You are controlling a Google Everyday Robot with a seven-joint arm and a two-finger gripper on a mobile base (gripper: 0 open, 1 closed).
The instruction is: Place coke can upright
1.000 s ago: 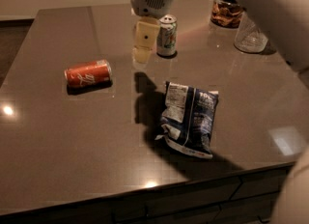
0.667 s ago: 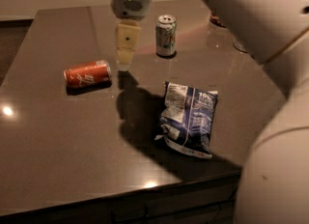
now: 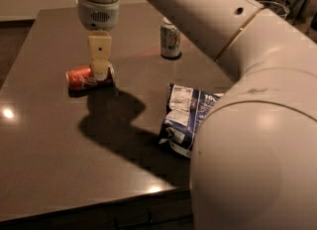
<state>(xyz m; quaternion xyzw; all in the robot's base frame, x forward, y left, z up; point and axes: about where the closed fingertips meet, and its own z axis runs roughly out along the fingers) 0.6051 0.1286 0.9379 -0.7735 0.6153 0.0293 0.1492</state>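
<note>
The pincer (image 3: 101, 71) covered the right end of the coke can (image 3: 81, 77) lying on the desk (image 3: 49, 154); its opening could not be told.

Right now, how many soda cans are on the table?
2. The coke can lies on its side at left, the tool over its right end. The white and green can stands upright farther back. The arm could hide more.
</note>
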